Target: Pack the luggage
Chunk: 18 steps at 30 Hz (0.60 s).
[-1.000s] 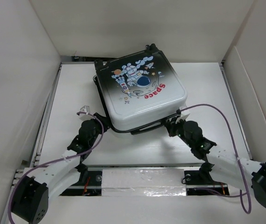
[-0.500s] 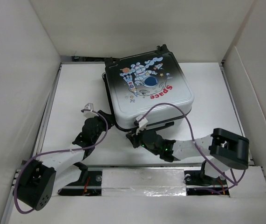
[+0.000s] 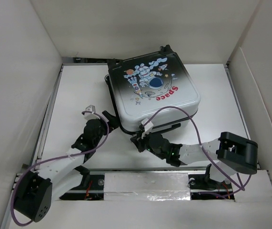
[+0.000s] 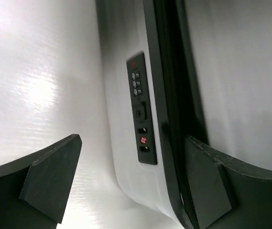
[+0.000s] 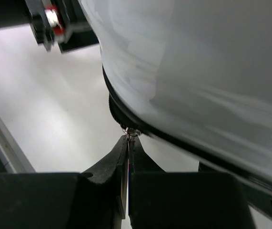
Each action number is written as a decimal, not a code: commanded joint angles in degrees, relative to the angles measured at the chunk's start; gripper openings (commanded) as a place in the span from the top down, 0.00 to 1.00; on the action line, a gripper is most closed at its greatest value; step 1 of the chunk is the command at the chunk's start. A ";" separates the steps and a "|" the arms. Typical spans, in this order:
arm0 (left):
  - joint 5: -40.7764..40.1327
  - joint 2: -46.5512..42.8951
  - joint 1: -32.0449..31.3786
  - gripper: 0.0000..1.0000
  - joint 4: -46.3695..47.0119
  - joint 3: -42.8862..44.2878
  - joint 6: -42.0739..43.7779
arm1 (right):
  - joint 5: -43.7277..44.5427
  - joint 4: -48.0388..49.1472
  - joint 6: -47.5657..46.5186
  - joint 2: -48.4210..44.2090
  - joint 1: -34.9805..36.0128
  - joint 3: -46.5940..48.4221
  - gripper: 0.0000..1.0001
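The luggage (image 3: 155, 90) lies flat and closed on the white table (image 3: 78, 90), astronaut and "Space" print facing up. My left gripper (image 3: 109, 119) stands open at its near-left corner. In the left wrist view the fingers straddle that corner (image 4: 126, 143), just below the combination lock (image 4: 140, 114); the right finger (image 4: 207, 181) lies along the dark zipper band. My right gripper (image 3: 138, 141) is at the luggage's near edge. In the right wrist view it (image 5: 128, 139) is shut on the small metal zipper pull (image 5: 132, 131), under the white shell (image 5: 197, 62).
White walls (image 3: 26, 71) enclose the table on three sides. A taped metal rail (image 3: 145, 183) runs along the near edge between the arm bases. Purple cables (image 3: 183, 110) loop over both arms, the right one above the luggage's front corner.
My left gripper has opened at the luggage's corner. The right arm swung left along the near edge a second ago, still shut. The luggage turned and shifted slightly to the right.
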 commanded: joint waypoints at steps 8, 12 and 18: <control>-3.44 -0.95 5.00 0.14 6.89 13.13 -1.04 | -7.97 -0.99 4.33 -9.40 3.13 -9.04 1.00; -0.58 9.33 10.35 0.11 11.47 19.89 -5.07 | -8.76 -8.09 3.45 -15.29 3.13 -9.66 1.00; 7.43 31.56 17.57 0.10 7.01 40.54 -4.91 | -7.89 -18.74 1.60 -24.70 3.65 -9.13 1.00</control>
